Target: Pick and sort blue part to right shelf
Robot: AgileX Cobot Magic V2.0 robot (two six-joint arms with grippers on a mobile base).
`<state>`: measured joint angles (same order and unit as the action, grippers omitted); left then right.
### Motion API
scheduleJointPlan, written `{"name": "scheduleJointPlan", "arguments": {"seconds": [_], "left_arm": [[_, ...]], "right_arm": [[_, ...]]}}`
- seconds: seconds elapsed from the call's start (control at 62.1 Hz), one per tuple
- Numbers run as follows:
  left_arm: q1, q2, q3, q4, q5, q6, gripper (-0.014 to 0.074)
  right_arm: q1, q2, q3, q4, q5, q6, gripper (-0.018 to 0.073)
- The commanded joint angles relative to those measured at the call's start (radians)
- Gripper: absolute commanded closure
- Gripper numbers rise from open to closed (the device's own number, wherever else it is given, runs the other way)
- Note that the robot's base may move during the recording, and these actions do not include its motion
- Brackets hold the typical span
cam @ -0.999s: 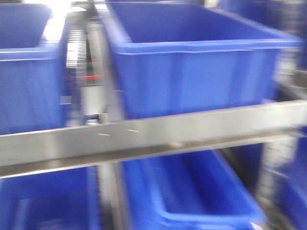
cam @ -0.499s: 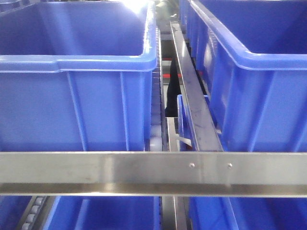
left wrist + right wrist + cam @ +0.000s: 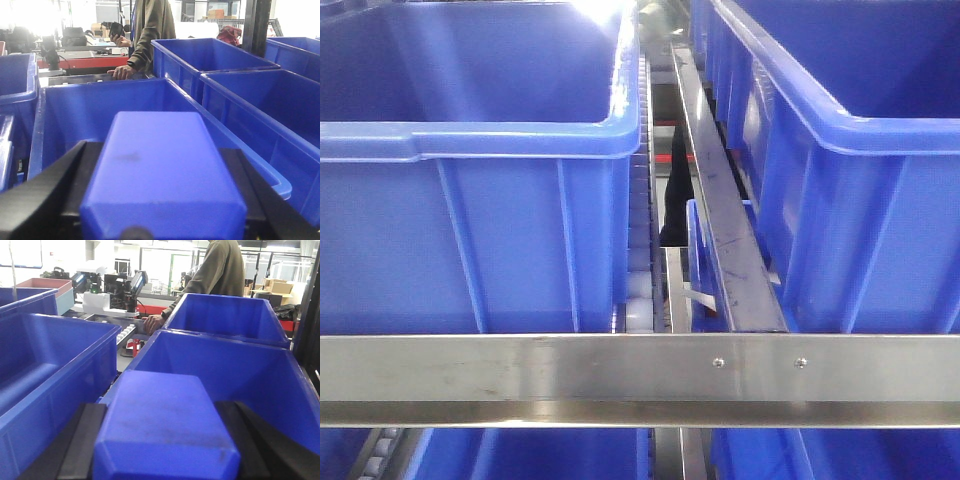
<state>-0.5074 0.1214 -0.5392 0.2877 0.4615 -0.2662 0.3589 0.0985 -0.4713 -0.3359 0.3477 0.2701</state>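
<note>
Above open crates of the right shelf: left gripper pinching a blue part; right gripper pinching a second blue part. I'd lower each past the rim, centred, before releasing.

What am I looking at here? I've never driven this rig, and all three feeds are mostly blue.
It is a two-armed robot on a mobile base. The front camera faces the shelf: a steel front rail, with large blue crates behind it beside a roller track. The other two cameras sit on the wrists, looking out along the black fingers. The left gripper is shut on a blue part, with an open crate ahead; the right gripper is shut on a second blue part. A person stands beyond the crates.
</note>
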Motion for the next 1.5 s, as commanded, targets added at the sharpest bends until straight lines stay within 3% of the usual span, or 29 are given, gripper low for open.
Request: {"name": "scheduleJointPlan", "arguments": {"seconds": [0.0,0.306,0.516,0.612,0.693,0.838,0.999,1.079,1.208,1.482], "left_arm": [[0.002,0.016,-0.028,0.005,-0.081,-0.009,0.0302],[0.002,0.016,-0.028,0.005,-0.083,-0.009,0.0302],[0.002,0.018,-0.03,0.005,-0.148,-0.01,0.0306],[0.002,0.077,-0.075,0.009,-0.104,-0.059,0.0323],[0.002,0.194,-0.131,0.016,-0.038,-0.085,0.0325],[0.002,0.424,-0.255,0.042,-0.051,-0.092,0.0326],[0.063,0.706,-0.449,0.074,0.051,-0.2,0.0325],[0.118,0.833,-0.544,0.057,0.105,-0.2,0.0325],[0.195,1.03,-0.665,-0.041,0.132,-0.176,0.0325],[0.2,1.35,-0.794,-0.066,0.169,-0.137,0.0325]], "right_arm": [[0.0,0.017,-0.029,-0.021,-0.091,-0.005,0.0334],[0.0,0.017,-0.029,-0.021,-0.091,-0.005,0.0334],[0.0,0.017,-0.029,-0.021,-0.091,-0.005,0.0334],[0.0,0.017,-0.029,-0.021,-0.091,-0.005,0.0334],[0.0,0.017,-0.029,-0.021,-0.091,-0.005,0.0334],[0.0,0.017,-0.029,-0.021,-0.091,-0.005,0.0334],[0.0,0.017,-0.029,-0.021,-0.091,-0.005,0.0334],[0.0,0.017,-0.029,-0.021,-0.091,-0.005,0.0334],[0.0,0.017,-0.029,-0.021,-0.091,-0.005,0.0334],[0.0,0.017,-0.029,-0.021,-0.091,-0.005,0.0334]]}}
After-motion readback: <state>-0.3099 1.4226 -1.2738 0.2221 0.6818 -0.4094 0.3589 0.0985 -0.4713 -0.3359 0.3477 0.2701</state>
